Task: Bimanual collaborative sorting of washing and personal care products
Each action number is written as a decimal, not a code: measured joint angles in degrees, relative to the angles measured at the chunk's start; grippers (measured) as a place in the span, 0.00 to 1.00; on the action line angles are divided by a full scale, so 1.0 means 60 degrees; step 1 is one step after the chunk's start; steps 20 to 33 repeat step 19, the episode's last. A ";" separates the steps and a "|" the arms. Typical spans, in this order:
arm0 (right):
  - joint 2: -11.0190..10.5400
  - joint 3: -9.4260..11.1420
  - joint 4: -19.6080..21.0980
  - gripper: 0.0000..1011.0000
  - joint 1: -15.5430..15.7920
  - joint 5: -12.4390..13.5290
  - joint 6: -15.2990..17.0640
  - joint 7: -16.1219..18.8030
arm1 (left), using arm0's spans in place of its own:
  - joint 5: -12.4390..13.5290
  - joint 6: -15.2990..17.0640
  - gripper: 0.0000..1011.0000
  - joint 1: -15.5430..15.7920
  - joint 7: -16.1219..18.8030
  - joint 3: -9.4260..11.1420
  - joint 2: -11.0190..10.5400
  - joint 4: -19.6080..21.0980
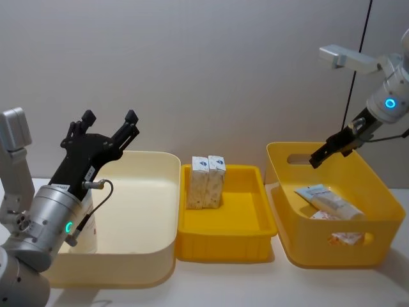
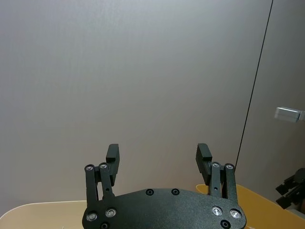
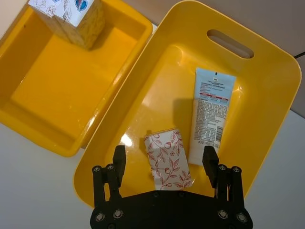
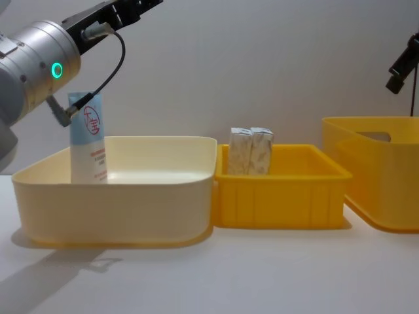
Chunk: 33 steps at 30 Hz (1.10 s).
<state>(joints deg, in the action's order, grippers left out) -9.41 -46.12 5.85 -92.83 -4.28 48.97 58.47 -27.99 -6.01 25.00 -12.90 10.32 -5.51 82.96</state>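
Observation:
A light-blue-and-white tube [image 4: 88, 140] with a red logo stands upright at the left end of the cream bin [image 4: 157, 190]. Two white cartons [image 1: 208, 181] stand side by side at the back of the shallow yellow tray [image 1: 223, 224]. The deep yellow bin [image 1: 377, 204] holds a second tube [image 3: 212, 112] lying flat and a floral-print carton [image 3: 167, 160]. My left gripper [image 1: 110, 118] is open, raised above the cream bin's left side and holding nothing. My right gripper [image 1: 319, 157] hovers open and high above the deep bin, holding nothing.
The three containers stand in a row, touching or nearly touching, on a white table [image 4: 262, 275]. A grey wall is behind them. A dark cable [image 1: 358, 70] hangs along the wall near the right arm. Bare table lies in front of the bins.

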 joint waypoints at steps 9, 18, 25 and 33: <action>0.0041 -0.0015 -0.0145 0.99 -0.0057 -0.0017 -0.0029 0.0047 | 0.0000 0.0000 0.99 0.0000 0.0000 0.0000 0.0000 -0.0001; 0.0062 -0.0025 -0.0217 0.99 -0.0087 -0.0029 -0.0041 0.0083 | 0.0000 0.0000 0.99 0.0001 0.0000 0.0000 0.0000 -0.0001; 0.0062 -0.0026 -0.0220 0.99 -0.0089 -0.0029 -0.0041 0.0084 | 0.0001 0.0000 0.99 0.0000 0.0000 0.0000 0.0000 0.0000; 0.0062 -0.0026 -0.0220 0.99 -0.0089 -0.0029 -0.0041 0.0084 | 0.0001 0.0000 0.99 0.0000 0.0000 0.0000 0.0000 0.0000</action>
